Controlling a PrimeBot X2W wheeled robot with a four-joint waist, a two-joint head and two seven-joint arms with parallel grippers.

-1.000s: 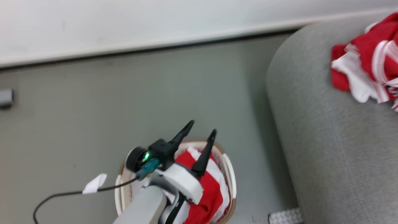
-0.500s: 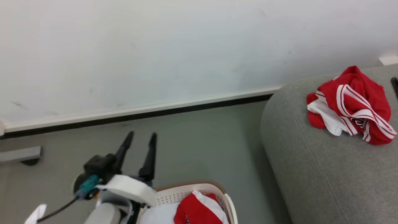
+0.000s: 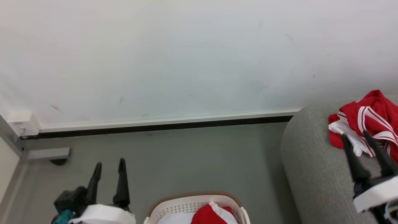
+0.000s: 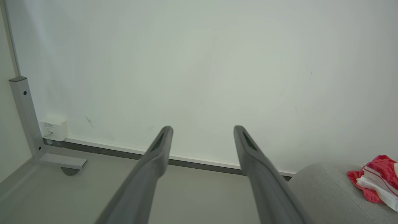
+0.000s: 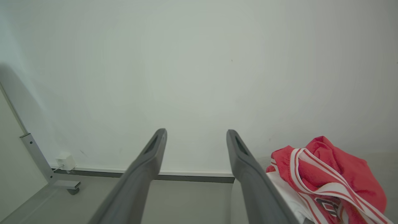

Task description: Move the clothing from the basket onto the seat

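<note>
- My left gripper [image 3: 110, 162] sits at the lower left of the head view, over the grey floor [image 3: 192, 155] and to the left of the basket [image 3: 192, 199]. Its two dark fingers are spread, with only air between them.
- Through the left wrist camera I see those fingers aimed at the white wall [image 3: 186, 62], and the gap between them is empty.
- My right gripper [image 3: 355, 134] is at the lower right, above the seat [image 3: 311, 161]. Its fingers are parted and hold nothing.
- In the head view its tips overlap the lower left edge of the crumpled red garment [image 3: 376, 102]. I cannot tell whether they touch the cloth.
- The basket stands on the floor at the bottom edge of the head view, between my two grippers and near the seat's rounded end. Its brown rim and perforated cream wall are in sight.
- Inside it lies a red piece with a white stripe [image 3: 214, 214], next to some white cloth [image 3: 174, 219].
- The crumpled red garment, with white stripes and a white panel, rests on top of the seat near the wall. In the right wrist view it lies just right of the right finger, with dark lettering low on it.
- A grey metal frame foot [image 3: 46, 153] sits on the floor at the left, below a small white box [image 3: 23, 124] on the wall.
</note>
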